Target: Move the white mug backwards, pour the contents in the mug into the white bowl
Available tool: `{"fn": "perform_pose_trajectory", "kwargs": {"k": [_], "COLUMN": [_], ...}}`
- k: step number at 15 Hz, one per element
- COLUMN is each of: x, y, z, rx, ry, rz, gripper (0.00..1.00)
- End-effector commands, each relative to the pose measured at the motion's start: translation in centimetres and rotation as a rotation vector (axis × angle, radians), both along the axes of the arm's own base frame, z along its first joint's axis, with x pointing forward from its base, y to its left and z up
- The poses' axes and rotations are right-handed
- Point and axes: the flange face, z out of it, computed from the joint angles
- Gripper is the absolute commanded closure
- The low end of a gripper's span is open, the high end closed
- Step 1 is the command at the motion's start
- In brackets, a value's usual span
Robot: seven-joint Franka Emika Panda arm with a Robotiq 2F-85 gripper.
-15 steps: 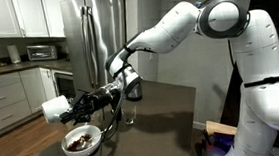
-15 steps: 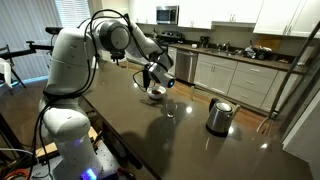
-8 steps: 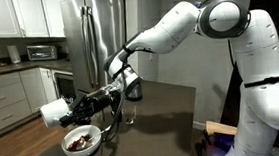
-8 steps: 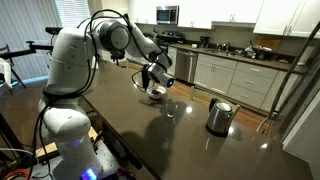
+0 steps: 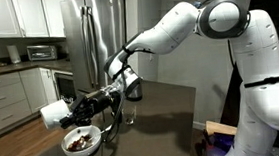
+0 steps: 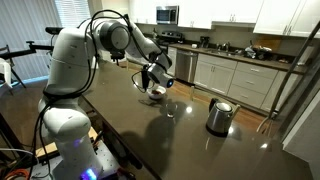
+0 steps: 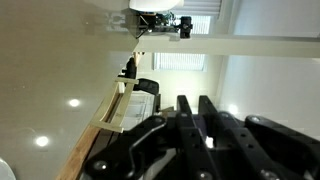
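In an exterior view my gripper (image 5: 66, 113) is shut on the white mug (image 5: 51, 115). It holds the mug tipped on its side, just above and to the left of the white bowl (image 5: 81, 143), which has brown bits inside. In the other exterior view the gripper (image 6: 154, 80) hangs right over the bowl (image 6: 157, 94) and the mug is mostly hidden behind it. The wrist view looks along the table. There the black fingers (image 7: 186, 112) stand close together and the mug is not clearly visible.
A steel kettle (image 6: 219, 116) stands on the dark table (image 6: 150, 140), and it also shows behind the arm (image 5: 133, 84). A clear glass (image 6: 172, 108) stands next to the bowl. Kitchen cabinets and a fridge (image 5: 101, 36) are behind.
The mug's outer end has dipped slightly lower and to the left over the bowl. The arm has hardly moved.
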Motion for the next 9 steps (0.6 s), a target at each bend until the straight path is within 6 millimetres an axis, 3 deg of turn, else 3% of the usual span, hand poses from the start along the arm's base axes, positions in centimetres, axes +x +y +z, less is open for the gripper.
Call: {"fn": "perform_pose_trajectory", "kwargs": {"k": [1,9], "x": [-0.5,-2.2], "y": [0.1,0.6], "z": [-0.9,-2.9], "rx": [0.007,0.058], "ry": [0.016,0.061], "rz": [-0.001,-0.024], "gripper": [0.92,0.92]}}
